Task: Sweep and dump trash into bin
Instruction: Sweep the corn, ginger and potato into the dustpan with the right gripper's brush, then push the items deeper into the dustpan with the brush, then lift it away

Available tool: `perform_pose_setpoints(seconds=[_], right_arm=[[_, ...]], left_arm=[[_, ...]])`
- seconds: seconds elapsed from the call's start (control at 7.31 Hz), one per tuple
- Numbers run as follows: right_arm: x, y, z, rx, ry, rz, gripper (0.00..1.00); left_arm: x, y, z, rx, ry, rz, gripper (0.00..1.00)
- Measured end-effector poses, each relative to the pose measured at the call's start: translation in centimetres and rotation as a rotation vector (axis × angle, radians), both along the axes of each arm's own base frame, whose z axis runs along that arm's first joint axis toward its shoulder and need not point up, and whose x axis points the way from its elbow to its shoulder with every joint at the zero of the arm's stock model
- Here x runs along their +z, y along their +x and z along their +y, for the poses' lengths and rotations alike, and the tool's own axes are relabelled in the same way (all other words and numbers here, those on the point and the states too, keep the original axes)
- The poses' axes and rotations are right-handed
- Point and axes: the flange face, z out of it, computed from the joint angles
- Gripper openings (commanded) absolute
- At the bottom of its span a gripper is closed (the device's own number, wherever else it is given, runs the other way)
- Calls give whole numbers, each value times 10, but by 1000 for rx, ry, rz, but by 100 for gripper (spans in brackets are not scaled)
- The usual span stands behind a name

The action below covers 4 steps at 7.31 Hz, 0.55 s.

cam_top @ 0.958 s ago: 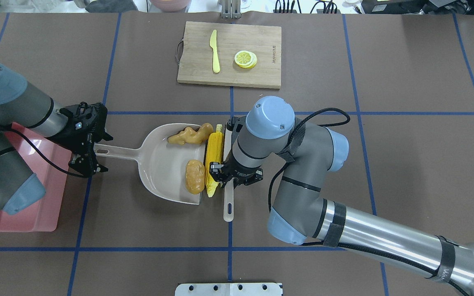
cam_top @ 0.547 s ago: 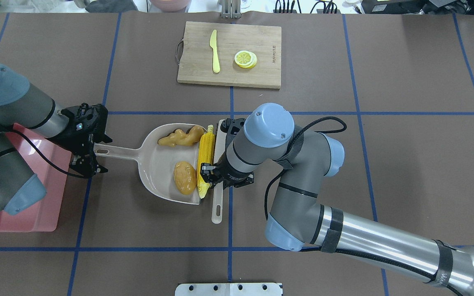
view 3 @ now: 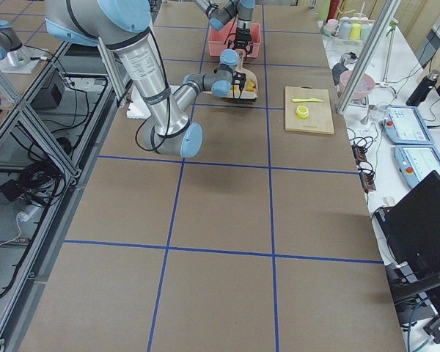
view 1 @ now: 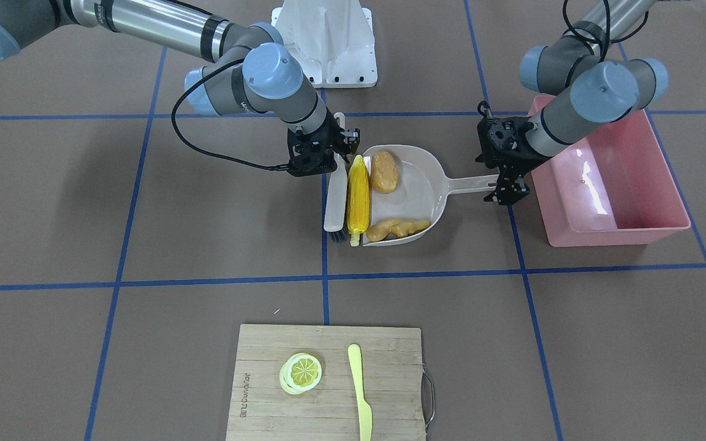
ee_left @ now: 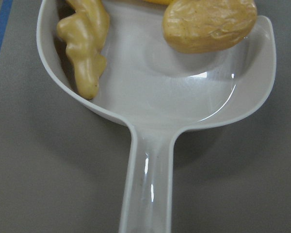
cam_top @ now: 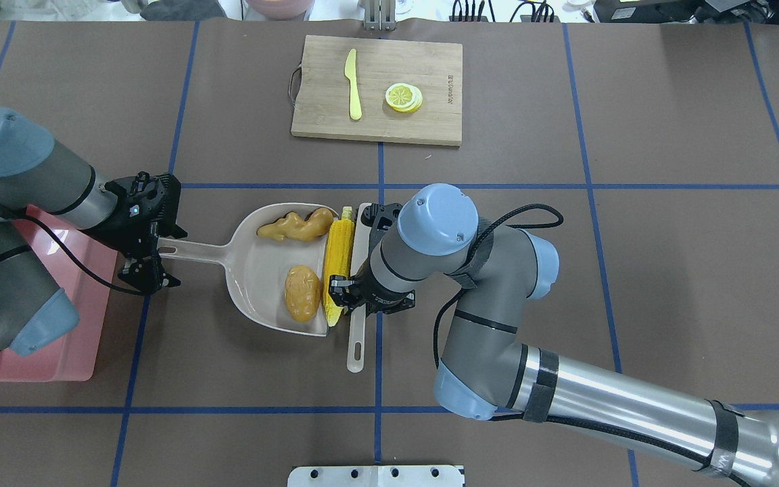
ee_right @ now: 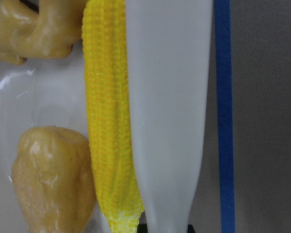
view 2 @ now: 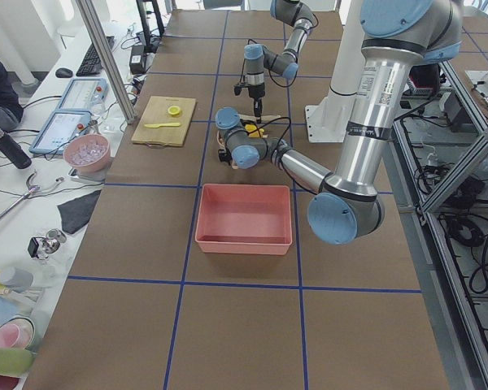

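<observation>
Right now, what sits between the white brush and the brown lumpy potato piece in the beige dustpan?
The yellow corn cob, pressed against the white brush, with the brown lumpy potato piece beyond; clearest in the overhead view.

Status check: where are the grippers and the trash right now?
Left gripper shut on dustpan handle. Right gripper shut on brush, pressed against corn at pan's mouth. Potato, ginger inside pan. Bin empty, path clear.

The right hand (cam_top: 370,297) has pushed the brush (cam_top: 358,284) and corn (cam_top: 337,262) further into the dustpan (cam_top: 254,267).
</observation>
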Motion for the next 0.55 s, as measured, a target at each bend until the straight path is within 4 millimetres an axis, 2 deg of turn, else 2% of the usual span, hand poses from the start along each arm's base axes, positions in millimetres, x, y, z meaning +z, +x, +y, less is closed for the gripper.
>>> perform_pose_setpoints(seconds=[0.27, 0.55], right_arm=[[0, -3, 4, 4, -1, -11, 0], [-9, -6, 13, 35, 1, -71, 0]], left_arm=[[1, 1, -1, -1, 0, -2, 89], [1, 4, -2, -2, -6, -4, 89]])
